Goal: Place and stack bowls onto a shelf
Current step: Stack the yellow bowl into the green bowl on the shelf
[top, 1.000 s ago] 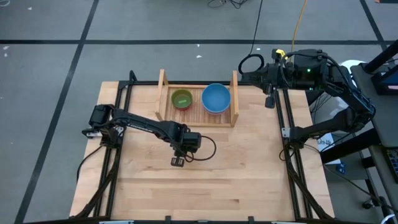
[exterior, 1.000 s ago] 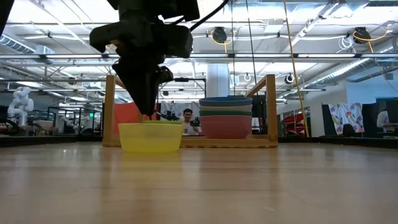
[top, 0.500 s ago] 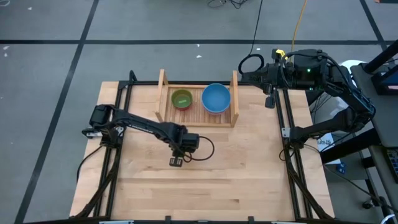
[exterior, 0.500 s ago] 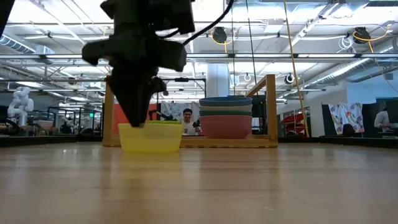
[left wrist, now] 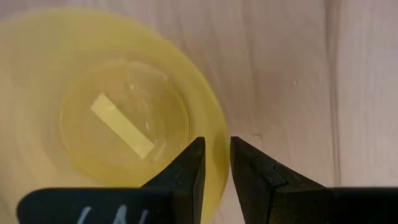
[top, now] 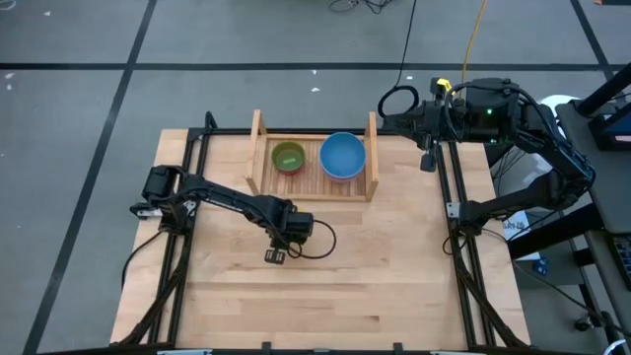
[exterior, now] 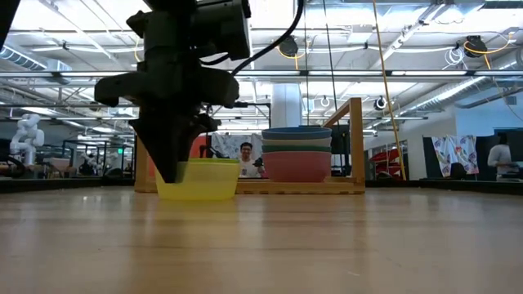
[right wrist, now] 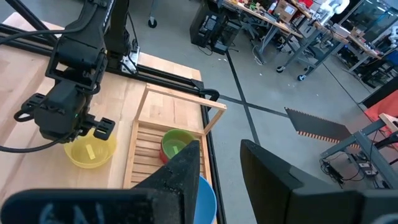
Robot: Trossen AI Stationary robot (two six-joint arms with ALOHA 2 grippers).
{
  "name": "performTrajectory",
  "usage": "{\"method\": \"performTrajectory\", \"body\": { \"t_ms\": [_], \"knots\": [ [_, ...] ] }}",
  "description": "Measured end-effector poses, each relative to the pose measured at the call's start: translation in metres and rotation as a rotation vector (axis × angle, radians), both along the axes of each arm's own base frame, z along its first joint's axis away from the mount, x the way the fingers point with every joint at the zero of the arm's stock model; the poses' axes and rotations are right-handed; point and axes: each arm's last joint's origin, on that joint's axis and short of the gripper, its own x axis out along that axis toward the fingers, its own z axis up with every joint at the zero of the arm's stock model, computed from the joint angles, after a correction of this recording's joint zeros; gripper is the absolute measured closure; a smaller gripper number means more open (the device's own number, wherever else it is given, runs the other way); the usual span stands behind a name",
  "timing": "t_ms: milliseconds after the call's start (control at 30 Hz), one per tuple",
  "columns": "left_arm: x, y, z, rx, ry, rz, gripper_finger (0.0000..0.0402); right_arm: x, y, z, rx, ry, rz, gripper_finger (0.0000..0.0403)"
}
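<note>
A yellow bowl [left wrist: 124, 118] stands on its base on the table [top: 394, 286], just in front of the shelf [top: 315, 185]. My left gripper [left wrist: 216, 165] points down over it, open, one finger inside the bowl's rim [left wrist: 219, 134] and one outside; I see no touch. In the low view the gripper [exterior: 174, 173] reaches rim height at the bowl's [exterior: 208, 181] left side. On the shelf, a light green bowl [top: 288, 156] sits in a red one on the left, and a blue-topped stack [top: 342, 156] stands on the right. My right gripper [right wrist: 221, 168] waits open, raised at the far right.
The shelf's two upright side boards [top: 257, 148] [top: 373, 153] flank the stacks. The right stack shows blue over teal over pink [exterior: 297, 155]. Bare tabletop lies toward the near edge. Black frame rails [top: 463, 256] run along both table sides. A person [exterior: 246, 157] shows far behind.
My left gripper has sunk toward the yellow bowl, drifting a little toward the table's left, until its open fingers stand astride the rim. The bowl has stayed where it was.
</note>
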Motion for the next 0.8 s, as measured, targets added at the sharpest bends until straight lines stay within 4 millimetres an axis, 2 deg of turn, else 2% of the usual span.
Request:
{"method": "performTrajectory", "body": {
  "t_ms": [100, 267, 533, 633, 800],
  "knots": [
    [0.002, 0.000, 0.000, -0.001, -0.018, -0.007, 0.0330, 0.000, 0.000, 0.000, 0.000, 0.000, 0.000, 0.0293],
    [0.003, 0.001, 0.001, 0.030, -0.034, 0.012, 0.0390, 0.000, 0.000, 0.000, 0.000, 0.000, 0.000, 0.0293],
    [0.003, 0.004, 0.002, 0.135, -0.047, 0.102, 0.0397, 0.000, 0.000, 0.000, 0.000, 0.000, 0.000, 0.0293],
    [0.005, 0.000, 0.013, 0.161, -0.049, 0.073, 0.0398, 0.000, 0.000, 0.000, 0.000, 0.000, 0.000, 0.0293],
    [0.009, -0.011, 0.054, 0.290, -0.057, -0.028, 0.0398, 0.000, 0.000, 0.000, 0.000, 0.000, 0.000, 0.0293]
  ]
}}
